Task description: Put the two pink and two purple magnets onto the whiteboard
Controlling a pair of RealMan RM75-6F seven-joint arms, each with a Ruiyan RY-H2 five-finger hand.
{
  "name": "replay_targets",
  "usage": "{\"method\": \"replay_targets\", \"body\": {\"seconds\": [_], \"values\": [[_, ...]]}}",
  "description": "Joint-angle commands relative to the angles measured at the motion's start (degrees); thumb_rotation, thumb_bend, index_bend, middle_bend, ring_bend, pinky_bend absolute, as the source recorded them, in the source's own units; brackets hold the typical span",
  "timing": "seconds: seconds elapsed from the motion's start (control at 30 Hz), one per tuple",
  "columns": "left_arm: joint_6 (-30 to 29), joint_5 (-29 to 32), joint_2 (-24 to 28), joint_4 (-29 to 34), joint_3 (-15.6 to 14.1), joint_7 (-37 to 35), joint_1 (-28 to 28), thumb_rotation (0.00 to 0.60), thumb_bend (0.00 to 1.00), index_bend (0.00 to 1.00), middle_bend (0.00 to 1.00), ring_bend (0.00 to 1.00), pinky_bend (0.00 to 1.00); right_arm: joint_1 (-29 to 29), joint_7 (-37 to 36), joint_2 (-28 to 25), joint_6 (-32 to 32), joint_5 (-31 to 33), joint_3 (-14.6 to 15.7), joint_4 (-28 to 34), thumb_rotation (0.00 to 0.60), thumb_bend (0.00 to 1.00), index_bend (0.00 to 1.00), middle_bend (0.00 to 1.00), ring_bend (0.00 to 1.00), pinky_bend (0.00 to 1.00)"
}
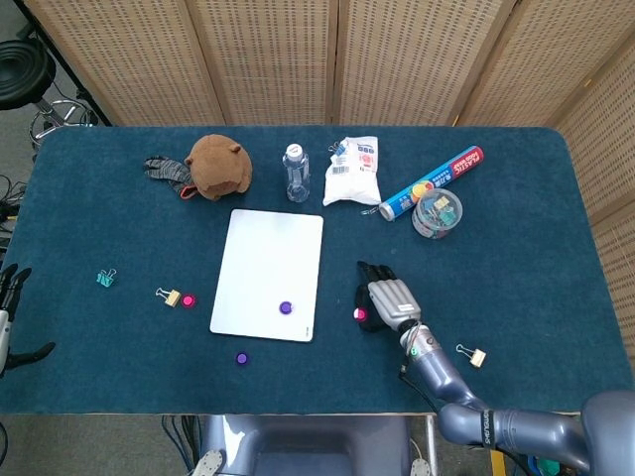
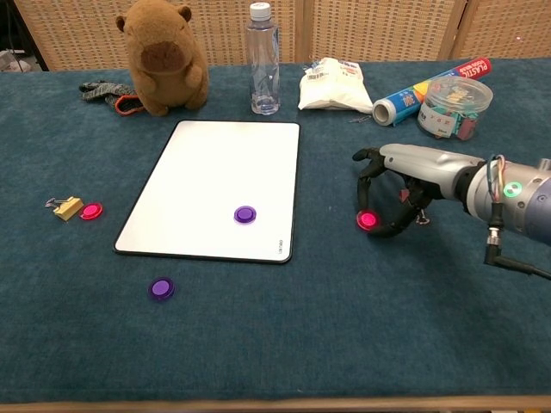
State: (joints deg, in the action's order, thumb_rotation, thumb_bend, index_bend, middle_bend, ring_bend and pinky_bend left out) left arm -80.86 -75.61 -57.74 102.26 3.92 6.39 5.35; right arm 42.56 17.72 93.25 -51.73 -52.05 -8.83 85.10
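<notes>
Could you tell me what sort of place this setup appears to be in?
Probably an indoor lab or test room: a table covered in blue felt, woven folding screens behind it, and a stool on the floor beside it.

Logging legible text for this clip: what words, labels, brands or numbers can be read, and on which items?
"PLASTIC": on the blue and red roll, chest view; the rest of its print is unreadable.
White packet: printing too blurred to read.
Whiteboard: small mark at its lower right corner, too small to read.
Bottle: no label visible.
</notes>
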Motion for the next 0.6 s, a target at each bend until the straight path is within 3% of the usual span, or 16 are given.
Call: {"method": "replay_targets", "body": {"seconds": [0.03, 0.37, 0.6], "values": [[0.1, 0.0, 0.0, 0.0, 0.0, 0.0, 0.0, 0.600, 0.08, 0.00, 0.00, 0.00, 0.00, 0.3, -0.3, -0.1, 0.4, 0.4, -0.7, 0.5, 0.600, 0.29, 0.53, 0.00, 0.00, 0.00], [0.2, 0.0, 0.2, 0.1, -0.1, -0.2, 0.0, 0.600, 0.08, 0.00, 0.00, 0.00, 0.00, 4.1, -1.8, 2.6, 2.2, 1.5, -5.5, -0.9, 0.600, 0.29, 0.54, 0.00, 0.00, 0.00], [0.5, 0.1, 0.5, 0.1, -0.1, -0.6, 0.1, 0.600, 0.08, 0.00, 0.00, 0.00, 0.00, 8.3, -0.2, 7.2, 3.4, 4.4, -8.3, -6.6, 0.600, 0.30, 0.54, 0.00, 0.00, 0.00]]}}
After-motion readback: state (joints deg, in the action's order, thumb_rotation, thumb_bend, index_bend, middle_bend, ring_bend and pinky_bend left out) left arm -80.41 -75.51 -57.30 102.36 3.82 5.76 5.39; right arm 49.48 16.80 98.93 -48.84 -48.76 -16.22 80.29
